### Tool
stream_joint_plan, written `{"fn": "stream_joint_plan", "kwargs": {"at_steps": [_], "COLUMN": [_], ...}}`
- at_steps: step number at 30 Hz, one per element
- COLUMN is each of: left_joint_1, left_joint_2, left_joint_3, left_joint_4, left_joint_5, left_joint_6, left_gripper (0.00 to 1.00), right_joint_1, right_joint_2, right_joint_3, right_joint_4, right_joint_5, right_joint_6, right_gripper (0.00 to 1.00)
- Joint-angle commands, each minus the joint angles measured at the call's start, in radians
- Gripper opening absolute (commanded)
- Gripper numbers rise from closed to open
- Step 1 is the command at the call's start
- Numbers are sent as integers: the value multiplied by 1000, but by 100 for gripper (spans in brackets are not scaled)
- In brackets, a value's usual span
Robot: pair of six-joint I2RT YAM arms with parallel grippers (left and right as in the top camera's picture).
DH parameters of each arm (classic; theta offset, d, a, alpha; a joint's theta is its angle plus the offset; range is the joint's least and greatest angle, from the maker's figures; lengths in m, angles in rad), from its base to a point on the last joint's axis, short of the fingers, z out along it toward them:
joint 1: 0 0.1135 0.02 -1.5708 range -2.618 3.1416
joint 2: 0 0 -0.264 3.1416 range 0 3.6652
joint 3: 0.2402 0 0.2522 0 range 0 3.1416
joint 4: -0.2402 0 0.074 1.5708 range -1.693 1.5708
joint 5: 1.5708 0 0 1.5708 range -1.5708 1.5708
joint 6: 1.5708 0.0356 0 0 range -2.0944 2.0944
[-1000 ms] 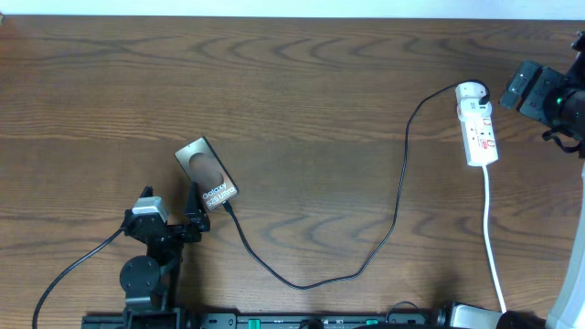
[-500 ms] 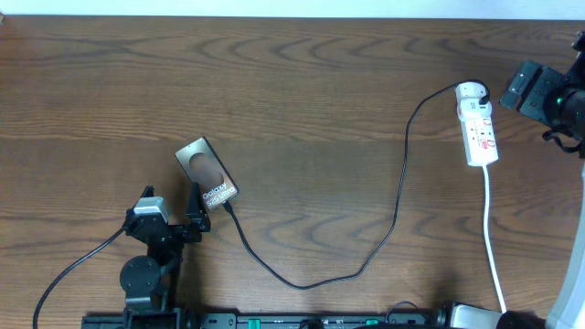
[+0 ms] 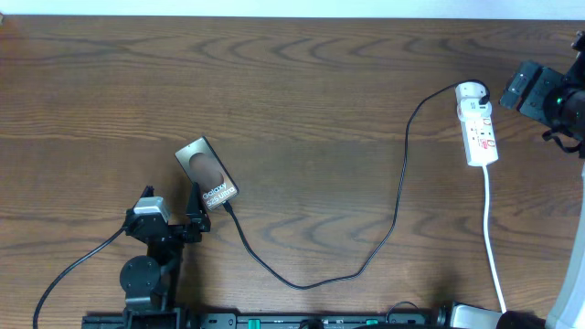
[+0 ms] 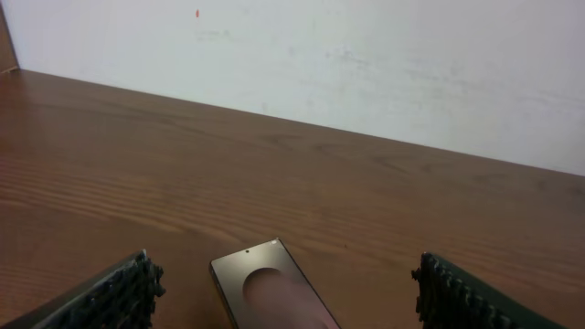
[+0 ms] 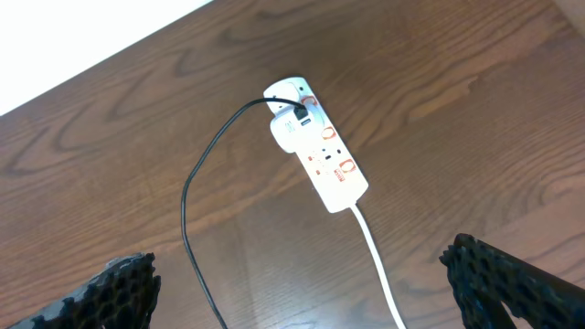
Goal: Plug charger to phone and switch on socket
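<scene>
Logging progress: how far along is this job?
Looks done: thin black charger cable runs from white power strip to lower end of bronze Galaxy phone. In hand: nothing; left gripper open by phone, right gripper open near strip. Left: the strip's switch, state unreadable.

Left wrist view: phone [image 4: 267, 294] cut off by bottom edge, its near end unseen.
Overhead: socket [image 3: 478, 125] switch positions too small to tell; right arm [image 3: 559, 102] cropped at the side.
Right wrist view: white cord [image 5: 377, 260] runs off the bottom.
</scene>
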State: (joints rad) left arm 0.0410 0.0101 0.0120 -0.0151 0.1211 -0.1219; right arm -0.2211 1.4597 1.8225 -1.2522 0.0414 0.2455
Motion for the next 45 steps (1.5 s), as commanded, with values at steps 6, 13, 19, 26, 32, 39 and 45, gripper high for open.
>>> {"fn": "stream_joint_plan", "kwargs": {"at_steps": [6, 13, 19, 26, 32, 39, 45], "left_joint_1": [-1, -1, -1, -1, -1, -1, -1], "left_joint_2": [-6, -6, -6, -6, -6, -6, -6], "left_joint_3": [-7, -7, -7, -7, -7, -7, -7], "left_joint_4": [-45, -45, -45, -45, -45, -45, -45], "left_joint_5": [40, 40, 40, 40, 40, 40, 40], "left_joint_6": [17, 17, 17, 17, 17, 17, 17], "left_gripper": [87, 87, 87, 87, 87, 87, 87], "right_joint_1": [6, 6, 6, 7, 62, 134, 144], "right_joint_2": [0, 0, 0, -40, -171, -479, -763], "right_joint_3": [2, 2, 2, -2, -185, -723, -1201], "right_joint_4": [1, 1, 1, 26, 291, 795, 1170], "right_joint_5": [8, 8, 8, 32, 32, 31, 31], "right_joint_6": [12, 12, 12, 9, 8, 9, 8], "right_gripper": [99, 99, 99, 99, 99, 99, 99]}}
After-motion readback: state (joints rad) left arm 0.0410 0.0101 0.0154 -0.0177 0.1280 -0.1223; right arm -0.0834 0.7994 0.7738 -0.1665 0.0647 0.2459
